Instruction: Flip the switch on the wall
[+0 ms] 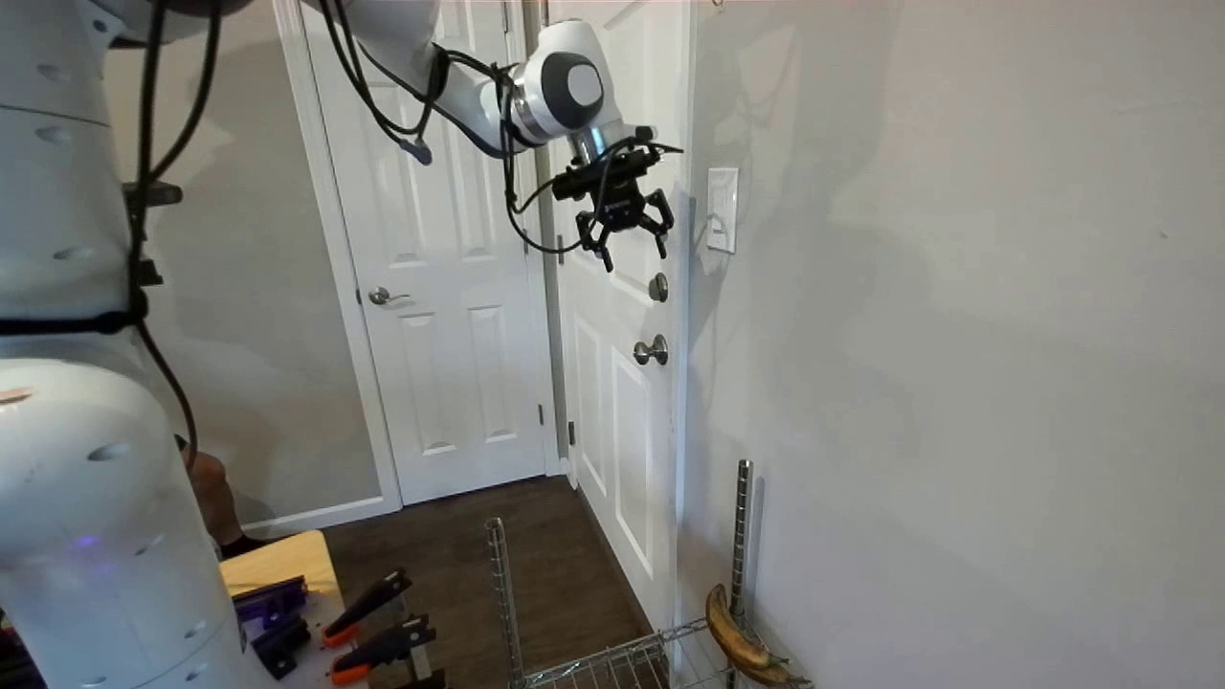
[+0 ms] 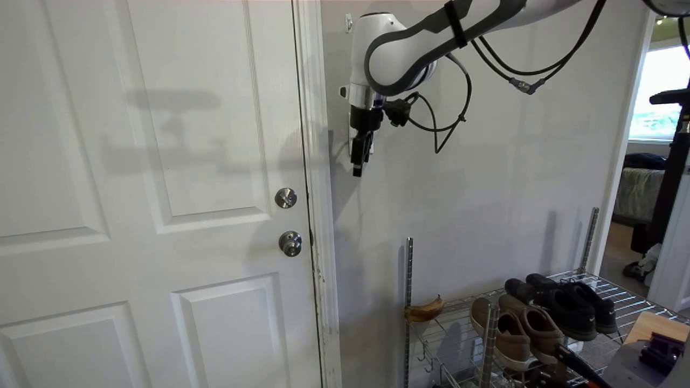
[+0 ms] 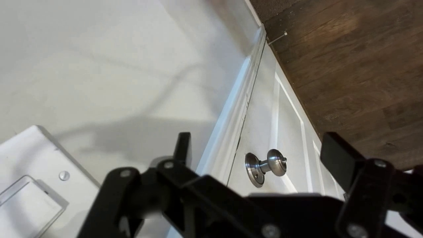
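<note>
Black two-finger Robotiq gripper (image 1: 635, 256): jaws set wide apart, tips directed downward, nothing held. In the wrist view the fingers (image 3: 342, 160) bracket a gap, with the doorknob (image 3: 277, 162) visible well beyond it. Target component: white rocker-type light-switch plate (image 1: 723, 212), mounted upright on the grey-white wall (image 1: 967, 335), near the gripper and to its side; in the wrist view it lies at lower left, outside the gap and apart from both fingertips. Caution: with the jaws this wide, a sideways approach would probably bring the outer knuckle (image 3: 125, 173) against the plate or wall before a fingertip reaches the rocker paddle (image 3: 29, 211); a press aimed off the paddle would load the plate edge and leave it unflipped. Excess travel toward the wall could jam a finger, as the flat surface is unlikely to yield. Slack in the black cable loop (image 2: 469, 89) could snag if the gripper is rotated. Edges: the raised door casing (image 2: 319, 188) stands between the panelled door (image 2: 226, 334) and the plate, and the deadbolt (image 1: 658, 287) and doorknob project below the gripper's level. Room for moving appears greatest in front of the panelled door and above the wire shelf rack (image 2: 489, 345), which sits well below.
</note>
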